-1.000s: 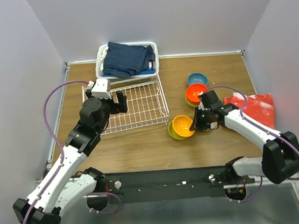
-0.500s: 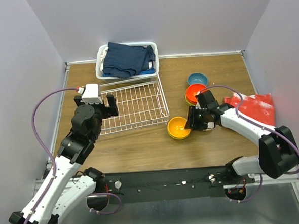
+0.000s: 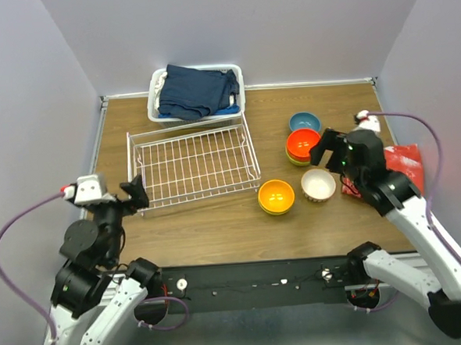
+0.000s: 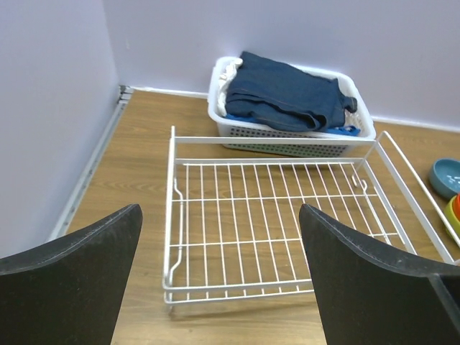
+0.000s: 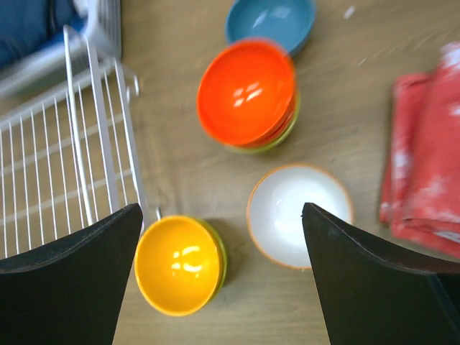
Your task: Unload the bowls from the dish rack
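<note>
The white wire dish rack [image 3: 191, 165] [image 4: 273, 230] [image 5: 65, 165] stands with nothing in it. All the bowls I see sit on the table to its right. The blue one [image 3: 304, 122] [image 5: 269, 21] is farthest back. A red-orange one [image 3: 302, 144] [image 5: 246, 92] is stacked on a lime-green bowl. An orange-yellow one [image 3: 276, 195] [image 5: 178, 264] rests in a green bowl, and the white one [image 3: 319, 184] [image 5: 298, 214] sits beside it. My right gripper [image 3: 328, 149] [image 5: 221, 208] hangs open and empty above the white bowl. My left gripper [image 3: 130, 196] [image 4: 219, 208] is open and empty, off the rack's near left corner.
A white plastic basket [image 3: 196, 112] [image 4: 287, 140] with dark blue cloth [image 3: 198, 88] stands behind the rack against the back wall. A red cloth [image 3: 398, 166] [image 5: 424, 165] lies at the right edge. Walls close in the table on the left, back and right.
My right gripper opened, left the orange-yellow bowl in the green one, and rose back to the right. My left arm drew back from the rack toward the near left.
</note>
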### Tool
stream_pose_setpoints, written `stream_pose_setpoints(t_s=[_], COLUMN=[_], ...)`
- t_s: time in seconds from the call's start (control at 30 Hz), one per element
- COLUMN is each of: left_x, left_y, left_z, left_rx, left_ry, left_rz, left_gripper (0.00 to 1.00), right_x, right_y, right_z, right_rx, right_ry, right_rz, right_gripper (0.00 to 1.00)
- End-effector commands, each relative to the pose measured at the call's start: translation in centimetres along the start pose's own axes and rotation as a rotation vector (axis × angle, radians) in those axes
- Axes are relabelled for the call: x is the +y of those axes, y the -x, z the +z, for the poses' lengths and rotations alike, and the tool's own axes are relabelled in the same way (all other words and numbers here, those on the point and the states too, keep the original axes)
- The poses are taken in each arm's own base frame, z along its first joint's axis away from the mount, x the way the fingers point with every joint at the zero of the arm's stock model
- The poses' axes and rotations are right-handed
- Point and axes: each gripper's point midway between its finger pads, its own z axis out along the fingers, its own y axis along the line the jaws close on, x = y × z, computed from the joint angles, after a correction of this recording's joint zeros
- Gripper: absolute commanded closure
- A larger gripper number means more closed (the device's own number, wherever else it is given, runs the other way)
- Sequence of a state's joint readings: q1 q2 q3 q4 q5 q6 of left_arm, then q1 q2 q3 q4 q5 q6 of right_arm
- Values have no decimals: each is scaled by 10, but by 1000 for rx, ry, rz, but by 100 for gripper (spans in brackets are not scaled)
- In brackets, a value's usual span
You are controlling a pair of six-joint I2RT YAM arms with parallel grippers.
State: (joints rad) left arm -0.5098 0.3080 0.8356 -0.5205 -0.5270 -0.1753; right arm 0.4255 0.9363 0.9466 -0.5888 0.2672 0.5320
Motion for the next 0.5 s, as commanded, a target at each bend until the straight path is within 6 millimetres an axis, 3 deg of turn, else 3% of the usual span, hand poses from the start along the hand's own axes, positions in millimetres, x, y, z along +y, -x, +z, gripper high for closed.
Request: stream_pose_setpoints(t_s=[0.0, 0.17, 0.47], left_x=[38, 57, 68], left_y=[5, 27, 30], left_z=[-36, -70, -90], left_rx=[-34, -170, -225], left_ry=[91, 93, 89], left_rz=[5, -98, -194], left_gripper=[1, 1, 1], right_x=[-40, -57, -82], right_y=[53, 70, 64], right_z=[-42, -88, -124], right_rx=[-282, -469, -622], right_ry=[-162, -125, -100], right_rz=[59, 135, 129], right_gripper=[0, 0, 0])
